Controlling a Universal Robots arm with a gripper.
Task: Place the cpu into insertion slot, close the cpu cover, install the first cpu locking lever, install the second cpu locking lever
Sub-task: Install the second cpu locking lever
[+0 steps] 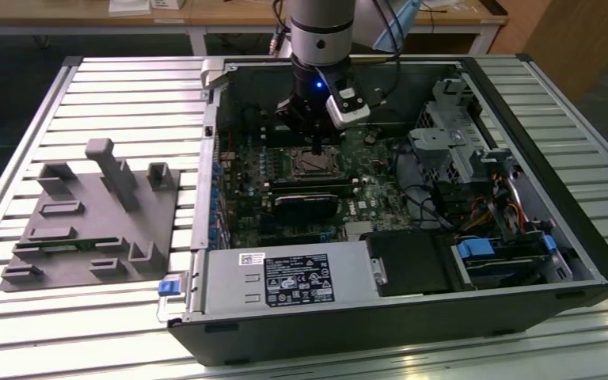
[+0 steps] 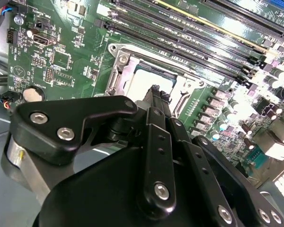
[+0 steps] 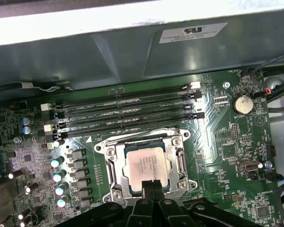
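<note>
Right at the socket, the gripper [image 3: 151, 185] has its fingertips pinched together, holding nothing, hovering at the 6 o'clock edge of the cpu [image 3: 146, 166]. Chip's already sitting in the insertion slot [image 3: 114, 176], with the cpu cover [image 3: 182, 161] down around it, so I'd say we're on the locking levers. Beyond it run memory slots [image 3: 128, 111].

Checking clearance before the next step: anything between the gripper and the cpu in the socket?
Nothing visible. In the first wrist view the gripper sits right at the edge of the cpu, which lies in the insertion slot under the cpu cover.
</note>
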